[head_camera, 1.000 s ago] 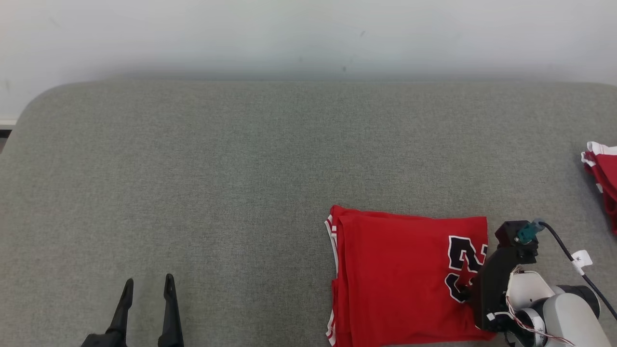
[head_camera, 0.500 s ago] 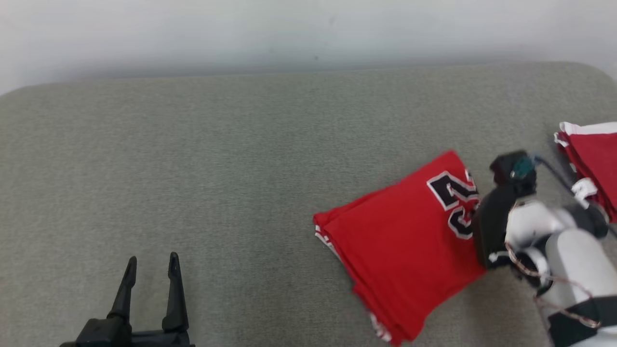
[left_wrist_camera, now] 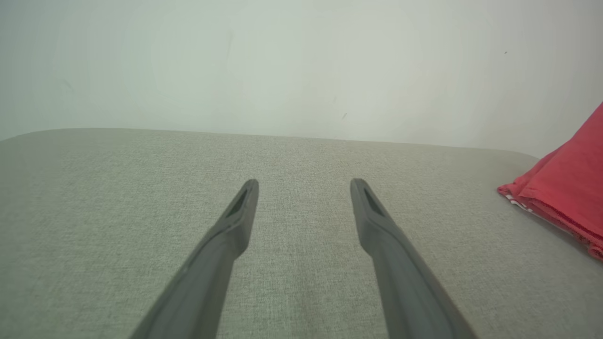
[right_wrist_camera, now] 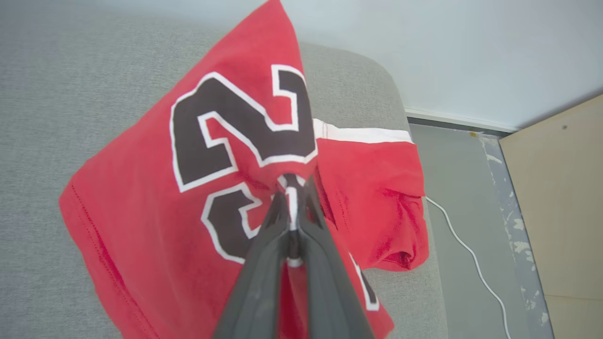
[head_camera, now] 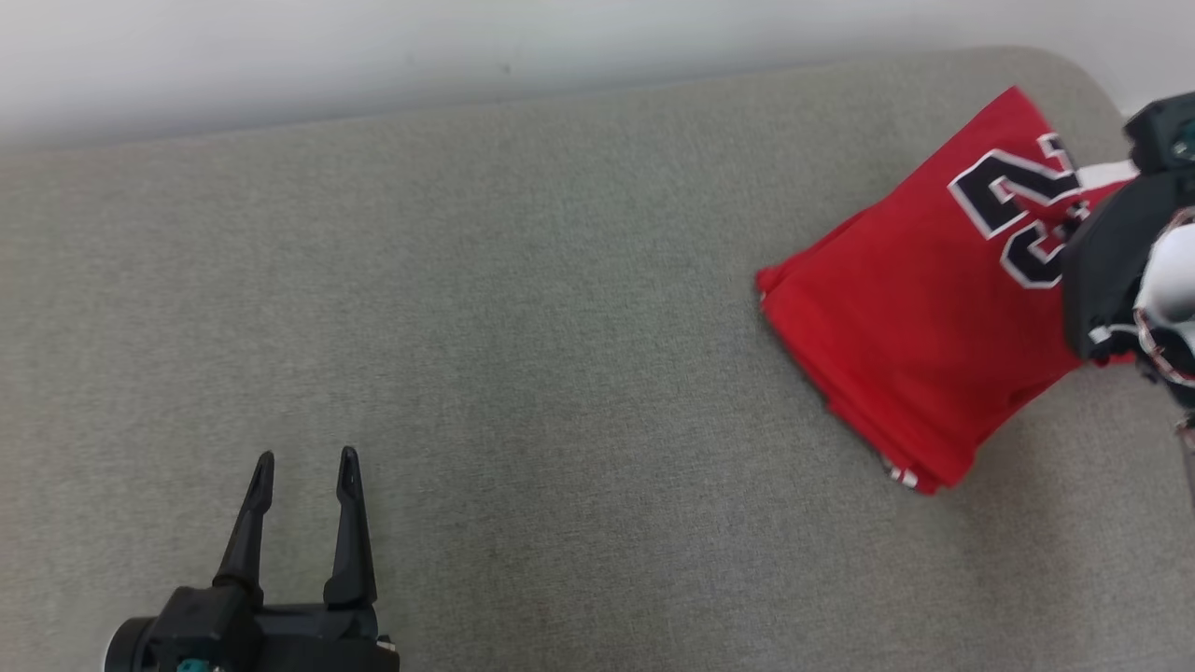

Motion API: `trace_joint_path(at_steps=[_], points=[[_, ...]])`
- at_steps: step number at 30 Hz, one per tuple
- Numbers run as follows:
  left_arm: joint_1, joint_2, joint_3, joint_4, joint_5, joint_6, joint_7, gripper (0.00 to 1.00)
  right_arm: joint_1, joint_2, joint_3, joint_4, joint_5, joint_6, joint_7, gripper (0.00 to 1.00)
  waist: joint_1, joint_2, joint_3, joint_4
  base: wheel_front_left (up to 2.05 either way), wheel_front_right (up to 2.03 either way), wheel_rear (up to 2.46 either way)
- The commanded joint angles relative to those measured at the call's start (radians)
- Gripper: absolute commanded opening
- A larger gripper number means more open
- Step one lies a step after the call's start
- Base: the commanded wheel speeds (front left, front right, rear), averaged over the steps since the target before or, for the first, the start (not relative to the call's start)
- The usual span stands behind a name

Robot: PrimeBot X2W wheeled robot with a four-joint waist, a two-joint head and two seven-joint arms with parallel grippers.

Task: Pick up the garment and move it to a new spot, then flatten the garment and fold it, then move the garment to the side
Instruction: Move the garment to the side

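Folded red garment (head_camera: 934, 308): your right claw (right_wrist_camera: 292, 184) is clenched on its numbered edge, the rest slanting over the grey tabletop (head_camera: 467, 280). Another red garment (right_wrist_camera: 377, 197) lies just beyond that claw. Your left claw (head_camera: 306, 462) gapes wide, well apart, holding nothing.

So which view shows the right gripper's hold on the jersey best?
Right wrist view: the right gripper is shut on the jersey at its number. In the head view the gripper's body covers the pinch; the left wrist view shows a jersey corner.
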Motion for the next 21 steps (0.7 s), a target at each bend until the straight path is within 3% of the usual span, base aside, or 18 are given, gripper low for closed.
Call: trace_joint_path(at_steps=[1,11,21], points=[[-0.018,-0.001,0.0,-0.004,0.011,-0.003,-0.003,1.0,-0.022,-0.004,-0.015,0.007,-0.013,-0.003,-0.01,0.0,0.0,-0.0001,0.04,-0.031,0.0,0.0,0.0],[-0.069,0.005,-0.009,-0.008,0.055,-0.032,-0.003,1.0,-0.097,-0.046,-0.118,0.068,-0.077,-0.003,-0.072,0.0,0.0,-0.0001,0.13,-0.028,0.0,0.0,0.0],[-0.094,0.034,-0.012,-0.02,0.075,-0.048,-0.003,1.0,-0.073,-0.089,-0.348,0.117,-0.217,-0.003,-0.188,0.0,0.0,-0.0001,0.212,0.003,0.0,0.0,0.0]])
